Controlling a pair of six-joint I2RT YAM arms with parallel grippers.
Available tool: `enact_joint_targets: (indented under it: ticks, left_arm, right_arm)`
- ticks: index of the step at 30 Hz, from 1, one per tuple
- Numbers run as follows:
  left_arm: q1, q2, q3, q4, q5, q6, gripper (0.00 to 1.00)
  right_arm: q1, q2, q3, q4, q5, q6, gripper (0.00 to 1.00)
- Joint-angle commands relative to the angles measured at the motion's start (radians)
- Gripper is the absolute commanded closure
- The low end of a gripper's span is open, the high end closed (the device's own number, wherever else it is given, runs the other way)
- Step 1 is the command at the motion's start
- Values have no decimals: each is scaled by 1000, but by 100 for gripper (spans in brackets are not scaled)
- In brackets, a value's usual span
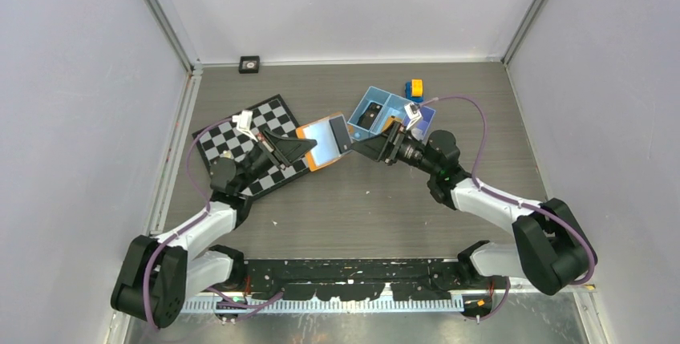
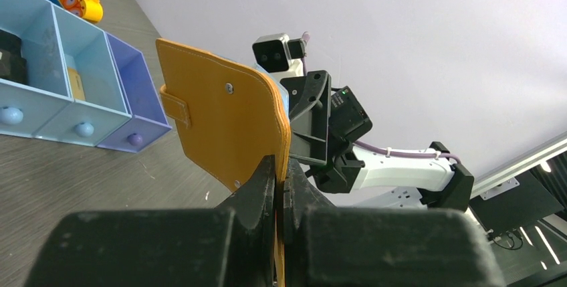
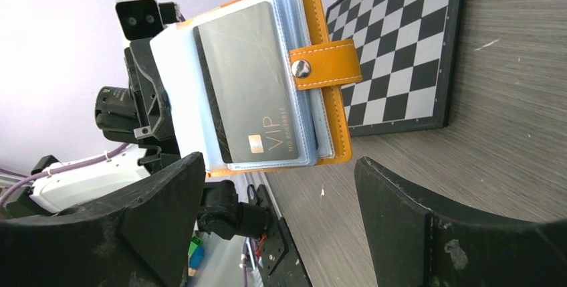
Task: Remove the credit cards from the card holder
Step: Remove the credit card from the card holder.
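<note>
Quick count first: two arms, one card holder (image 1: pixel 323 142), one dark card (image 3: pixel 251 86) showing in its front sleeve, and more clear sleeves stacked behind it, too many to count. Around them sit one blue tray (image 2: pixel 100 53) with three compartments, one checkerboard (image 3: pixel 408 46) and one yellow-and-blue block (image 1: pixel 415 89).

The left gripper (image 2: pixel 277 180) is clamped tight on the card holder, its two fingers pinching the orange cover at the edge nearest the wrist. From there the holder rises straight out past the fingertips, up off the table. It hangs open, orange back toward the left wrist and sleeves facing away. The closing tab (image 3: pixel 325 64) with its metal snap lies folded across the front of the sleeves, beside the card.

Now the right gripper (image 3: pixel 279 158): jaws spread wide, nothing in them. The holder sits just ahead of those fingers, sleeve side toward them and the card face-on, in line with the gap between the tips. Whether either tip touches the holder's edge, I cannot tell. The tray is just behind the right gripper, the checkerboard under the left arm.
</note>
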Motion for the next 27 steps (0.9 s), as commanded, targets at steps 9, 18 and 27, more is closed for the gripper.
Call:
enact_joint_targets:
  ticks: [9,18,27]
  left_arm:
    - [-5,-78,6,6,-29,43,100]
    - [-5,-47,30,24,4,1,100]
    - [-14,44,39,137,26,-61,100]
  right_arm:
    - [14,97,12,191,-51,74,13]
    - [22,152,21,243,-69,104,13]
    - [25,200,18,401,-76,230,13]
